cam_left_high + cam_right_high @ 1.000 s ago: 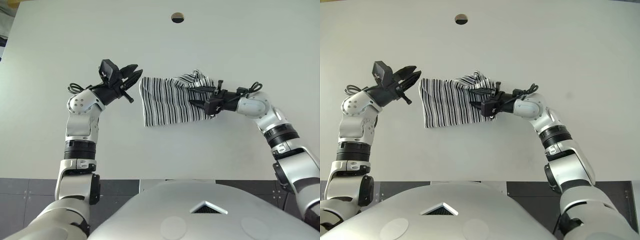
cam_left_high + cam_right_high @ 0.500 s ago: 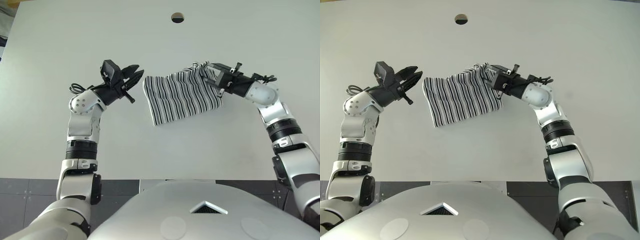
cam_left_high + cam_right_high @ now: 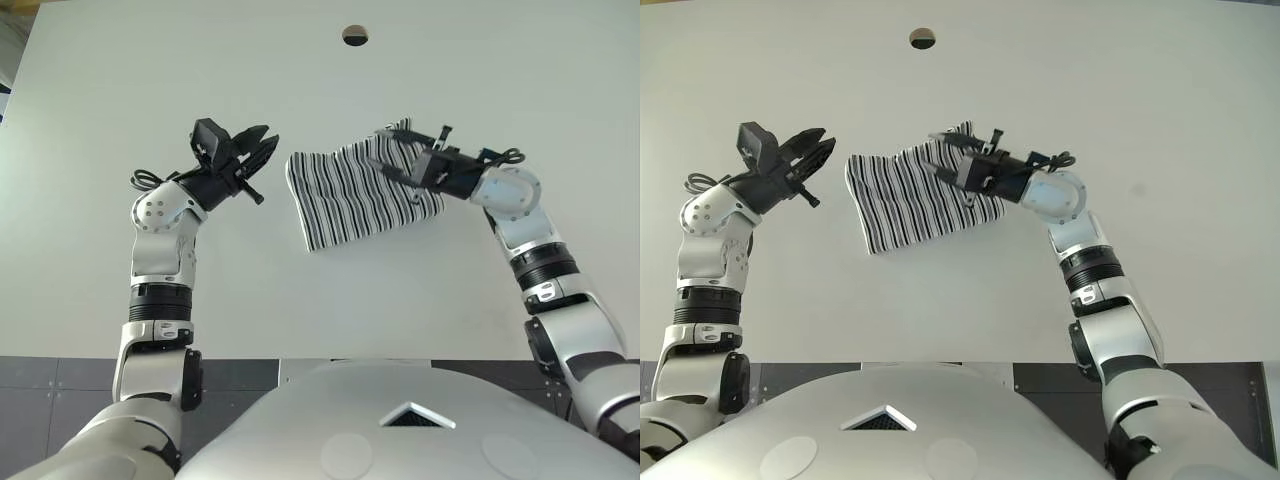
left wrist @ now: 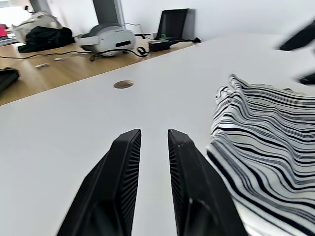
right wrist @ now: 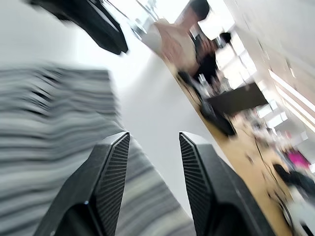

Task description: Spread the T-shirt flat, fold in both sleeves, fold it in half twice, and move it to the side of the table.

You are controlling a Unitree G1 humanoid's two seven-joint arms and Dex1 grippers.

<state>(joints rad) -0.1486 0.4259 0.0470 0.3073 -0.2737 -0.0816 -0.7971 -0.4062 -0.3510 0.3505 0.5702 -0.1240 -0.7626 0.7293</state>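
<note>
Where the table is nearest the robot: white top [image 3: 300, 300] is ending at a straight edge, with dark floor tiles [image 3: 60, 375] showing below it.
Left gripper [image 3: 262, 140]: hanging over the table just beside the left edge of the T-shirt, apart from it and pointing toward it.
Left gripper state: released; its fingers [image 4: 120, 172] are standing apart with a narrow gap and gripping nothing.
Right gripper [image 3: 378, 148]: sitting over the far right corner of the T-shirt, pointing toward the left gripper.
Right gripper state: released; its fingers [image 5: 110, 182] are spread with striped cloth lying under them and nothing is pinched between them. Whether they are touching the cloth, cannot tell.
T-shirt [image 3: 345, 195]: lying on the table between the two grippers, folded into a compact, roughly rectangular packet of black and white stripes.
T-shirt lie: sitting tilted, with one corner pointing toward the robot and the far right corner bunching up slightly.
T-shirt, left wrist view: striped folds [image 4: 266, 142] are rising just beside the fingers.
Hole [image 3: 354, 36]: sitting round in the table top, well beyond the T-shirt.
Far side: a wooden desk [image 4: 59, 69] is running past the table, carrying a white headset [image 4: 106, 38].
</note>
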